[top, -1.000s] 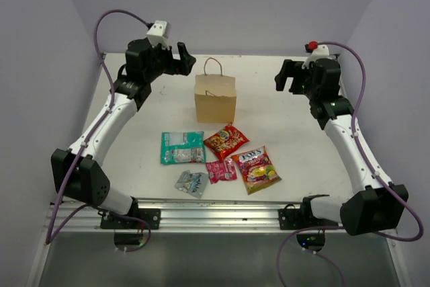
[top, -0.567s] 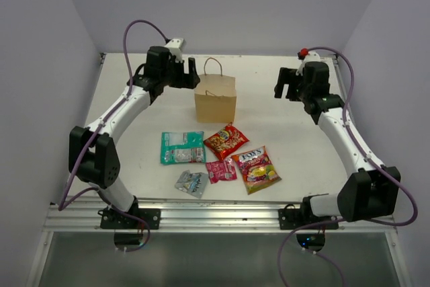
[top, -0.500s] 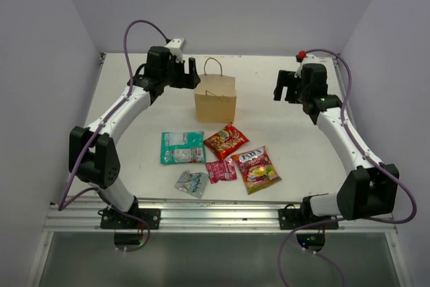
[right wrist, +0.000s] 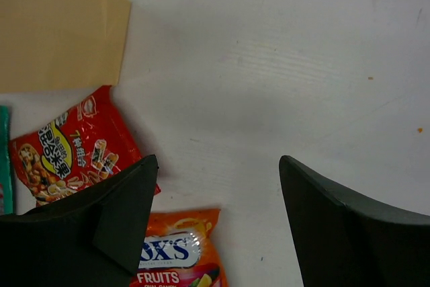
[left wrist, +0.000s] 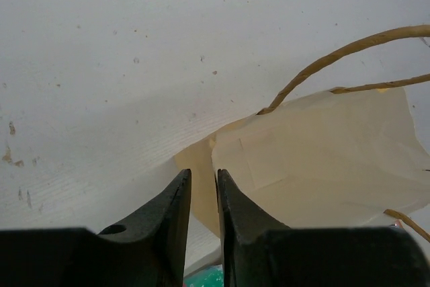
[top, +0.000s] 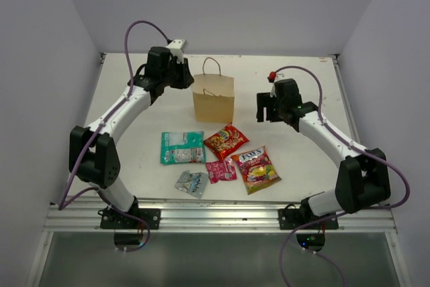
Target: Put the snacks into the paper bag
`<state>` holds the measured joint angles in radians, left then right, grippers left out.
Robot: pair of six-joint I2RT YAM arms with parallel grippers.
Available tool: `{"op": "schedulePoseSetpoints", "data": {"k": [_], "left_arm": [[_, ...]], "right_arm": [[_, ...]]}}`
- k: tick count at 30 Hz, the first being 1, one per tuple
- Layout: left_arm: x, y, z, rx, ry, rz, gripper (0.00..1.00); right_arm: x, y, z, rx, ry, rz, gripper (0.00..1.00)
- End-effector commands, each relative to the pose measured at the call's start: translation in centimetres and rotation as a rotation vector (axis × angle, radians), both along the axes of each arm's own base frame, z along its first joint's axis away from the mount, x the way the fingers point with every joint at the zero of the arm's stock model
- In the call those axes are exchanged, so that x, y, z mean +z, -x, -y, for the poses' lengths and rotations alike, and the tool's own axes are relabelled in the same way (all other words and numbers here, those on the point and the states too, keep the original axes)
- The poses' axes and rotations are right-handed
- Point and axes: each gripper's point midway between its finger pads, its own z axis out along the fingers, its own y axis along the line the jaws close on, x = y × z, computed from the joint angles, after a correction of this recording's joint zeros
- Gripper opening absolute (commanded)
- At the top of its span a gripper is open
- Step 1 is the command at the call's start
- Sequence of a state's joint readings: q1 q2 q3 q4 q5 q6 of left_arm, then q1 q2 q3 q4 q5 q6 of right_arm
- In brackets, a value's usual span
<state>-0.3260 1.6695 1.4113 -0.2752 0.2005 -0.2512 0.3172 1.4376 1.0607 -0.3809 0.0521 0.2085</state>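
Note:
The paper bag (top: 214, 99) stands upright at the table's middle back, its mouth (left wrist: 322, 159) and a loop handle (left wrist: 336, 55) filling the left wrist view. My left gripper (top: 187, 75) (left wrist: 201, 179) sits at the bag's left rim with its jaws nearly together, the bag's side wall between them. In front of the bag lie several snacks: a teal-white packet (top: 182, 147), a red-orange one (top: 226, 140) (right wrist: 67, 146), a larger red-yellow fruit one (top: 256, 169) (right wrist: 178, 253), a small pink one (top: 220, 171) and a small silver one (top: 191, 183). My right gripper (top: 265, 107) (right wrist: 216, 166) hangs open over bare table right of the bag, holding nothing.
Purple walls close in the white table (top: 134, 132) on the left, back and right. A metal rail (top: 215, 214) with the arm bases runs along the near edge. The bag's lower right corner (right wrist: 60, 31) shows at the top left of the right wrist view.
My left jaws have closed in on the bag's left rim, and the bag has shifted slightly left. My right arm has swung left and nearer, toward the packets.

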Motion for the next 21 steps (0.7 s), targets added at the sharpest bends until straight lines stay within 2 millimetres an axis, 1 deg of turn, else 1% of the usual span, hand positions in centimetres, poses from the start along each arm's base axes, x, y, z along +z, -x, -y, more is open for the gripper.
{"op": "schedulePoseSetpoints", "data": {"k": [1, 2, 3, 4, 5, 8, 12, 13, 20, 21], "left_arm": [[-0.3, 0.7, 0.8, -0.044, 0.011, -0.016, 0.25], [-0.3, 0.8, 0.9, -0.049, 0.012, -0.016, 0.23], [-0.3, 0.8, 1.0, -0.053, 0.01, -0.018, 0.2], [-0.4, 0.9, 1.1, -0.056, 0.009, -0.022, 0.18], [-0.4, 1.0, 1.1, -0.059, 0.009, -0.022, 0.17], [-0.2, 1.1, 1.4, -0.069, 0.012, -0.019, 0.16], [-0.4, 1.3, 1.6, -0.073, 0.006, -0.026, 0.13], [-0.3, 1.3, 1.6, -0.072, 0.004, -0.026, 0.13], [-0.2, 1.4, 1.5, -0.072, -0.005, -0.025, 0.12], [-0.1, 1.4, 1.5, -0.072, -0.005, -0.025, 0.12]], "right_arm": [[-2.1, 2.2, -0.5, -0.006, -0.023, -0.073, 0.77], [-3.0, 3.1, -0.3, -0.008, -0.02, -0.098, 0.77], [-3.4, 3.7, -0.3, -0.009, -0.023, -0.109, 0.78], [-3.3, 4.2, -0.3, -0.008, -0.036, -0.107, 0.78], [-4.3, 5.2, 0.0, -0.007, -0.03, -0.135, 0.79], [-5.3, 7.1, 0.3, -0.008, -0.043, -0.161, 0.8], [-6.5, 9.0, -0.6, 0.029, -0.098, -0.213, 0.82], [-6.7, 9.5, -1.2, 0.05, -0.126, -0.232, 0.82], [-8.5, 11.6, -3.4, 0.123, -0.146, -0.327, 0.82], [-9.2, 11.9, -3.5, 0.126, -0.141, -0.351, 0.82]]}}
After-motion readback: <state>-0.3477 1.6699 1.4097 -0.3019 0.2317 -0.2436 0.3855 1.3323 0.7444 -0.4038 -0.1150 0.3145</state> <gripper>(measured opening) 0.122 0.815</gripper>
